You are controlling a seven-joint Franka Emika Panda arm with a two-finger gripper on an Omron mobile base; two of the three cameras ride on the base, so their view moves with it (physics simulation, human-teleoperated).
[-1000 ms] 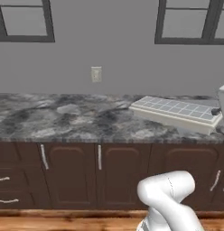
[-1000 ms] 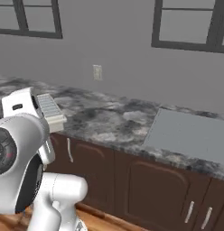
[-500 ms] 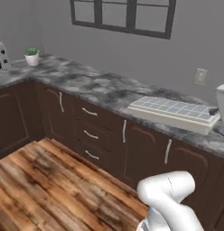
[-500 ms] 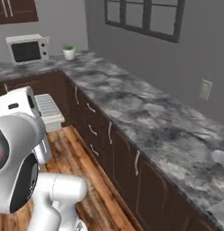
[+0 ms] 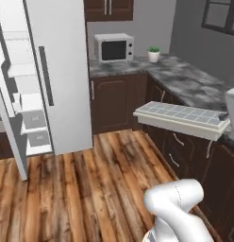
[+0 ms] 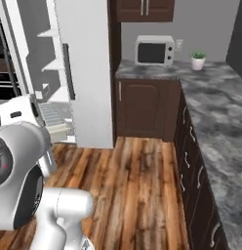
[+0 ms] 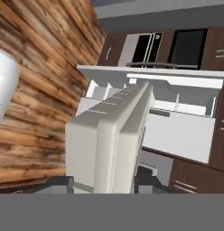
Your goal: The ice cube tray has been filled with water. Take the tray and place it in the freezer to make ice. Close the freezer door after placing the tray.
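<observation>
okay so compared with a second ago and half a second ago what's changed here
The base has swung round: the window wall and long counter have slid to the right of the view, and the freezer, its door open, the microwave and a small plant now lie ahead. Nothing was let go: the tool still holds the ice cube tray out level, in the same spot in the left base view.

The gripper's fingertips (image 7: pixel 105 182) are mostly hidden behind the ice cube tray (image 7: pixel 109 144), whose near end stops at the grey band across the hand view's bottom. In the left base view the freezer (image 5: pixel 24 94) and its door (image 5: pixel 10 127) are cut by the left edge.
</observation>
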